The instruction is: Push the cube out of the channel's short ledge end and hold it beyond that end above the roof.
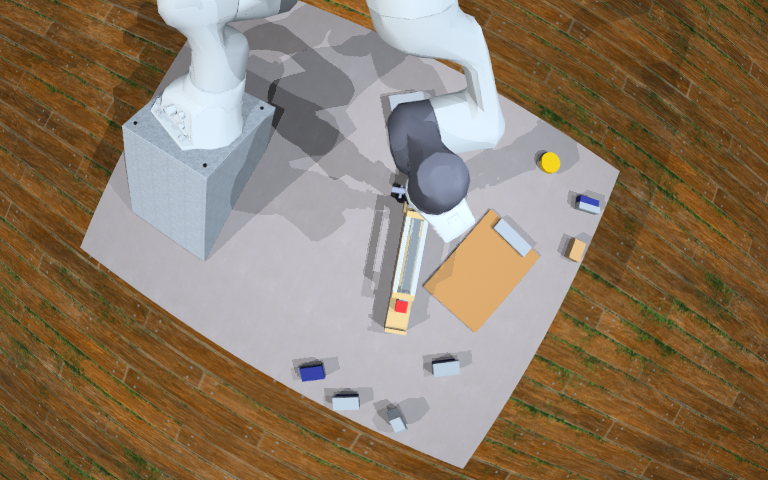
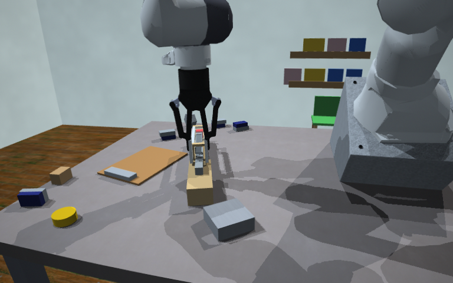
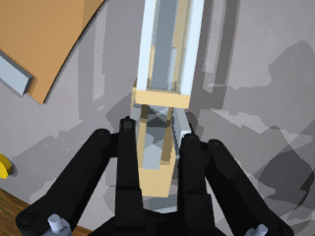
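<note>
Where the table (image 1: pixel 269 285) is read left to right in the top view, the grey pedestal (image 1: pixel 186 196) is seen first, with the arm mounted on it.

- A dark blue block (image 1: pixel 311 372) and three grey blocks are spread along the lower table edge, well apart from the channel.
- The channel (image 1: pixel 410 249) is laid mid-table, long axis running away from the wrist. Its roofed part is framed by pale rails.
- The red cube (image 1: pixel 400 306) is found on the open tan ledge past the roofed part, at the channel end far from the wrist. It is uncovered and resting on the ledge, not lifted.
- The gripper (image 3: pixel 157 133) is held at the opposite end, pointing down, so the whole roofed length lies between it and the cube.
- The fingers are parted a little and are set either side of the tan near ledge. Nothing is clamped.
- A grey bar (image 3: pixel 157 147) is lying on that near ledge between the fingers and is pushed into the channel mouth. Grey is visible through the roof further along; how far the bar reaches cannot be told.
- The orange board (image 1: pixel 471 279) is placed just right of the channel, with a grey slab (image 1: pixel 512 236) on its far corner.
- A yellow disc (image 1: pixel 550 161), a blue-and-grey block (image 1: pixel 587 204) and a tan block (image 1: pixel 575 249) are set near the right table edge.
</note>
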Robot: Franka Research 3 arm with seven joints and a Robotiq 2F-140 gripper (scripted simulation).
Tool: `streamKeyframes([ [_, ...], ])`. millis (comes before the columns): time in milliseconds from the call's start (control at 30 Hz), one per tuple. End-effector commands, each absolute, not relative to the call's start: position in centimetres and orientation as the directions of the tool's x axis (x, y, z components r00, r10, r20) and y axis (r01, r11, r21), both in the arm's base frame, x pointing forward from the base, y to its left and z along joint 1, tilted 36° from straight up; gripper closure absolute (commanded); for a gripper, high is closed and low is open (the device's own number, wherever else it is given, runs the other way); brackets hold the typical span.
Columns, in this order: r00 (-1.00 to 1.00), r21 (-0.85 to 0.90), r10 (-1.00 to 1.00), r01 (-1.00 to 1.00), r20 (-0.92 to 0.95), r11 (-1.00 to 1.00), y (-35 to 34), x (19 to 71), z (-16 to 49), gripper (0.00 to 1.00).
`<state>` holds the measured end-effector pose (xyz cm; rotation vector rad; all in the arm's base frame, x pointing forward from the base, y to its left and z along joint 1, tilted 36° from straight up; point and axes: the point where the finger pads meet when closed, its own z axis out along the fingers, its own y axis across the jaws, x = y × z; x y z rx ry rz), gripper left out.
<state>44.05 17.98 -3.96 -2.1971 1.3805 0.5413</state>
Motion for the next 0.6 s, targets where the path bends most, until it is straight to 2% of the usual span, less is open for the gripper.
streamKeyframes([
  [0, 0.418, -0.197, -0.715, -0.906, -0.56, -0.375, 17.7, 44.2, -4.0, 0.77],
  [133, 0.418, -0.197, -0.715, -0.906, -0.56, -0.375, 17.1, 44.3, -3.1, 0.77],
  [300, 0.418, -0.197, -0.715, -0.906, -0.56, -0.375, 14.1, 44.7, 1.0, 0.77],
  [567, 0.418, -0.197, -0.715, -0.906, -0.56, -0.375, 13.8, 44.7, 1.4, 0.77],
])
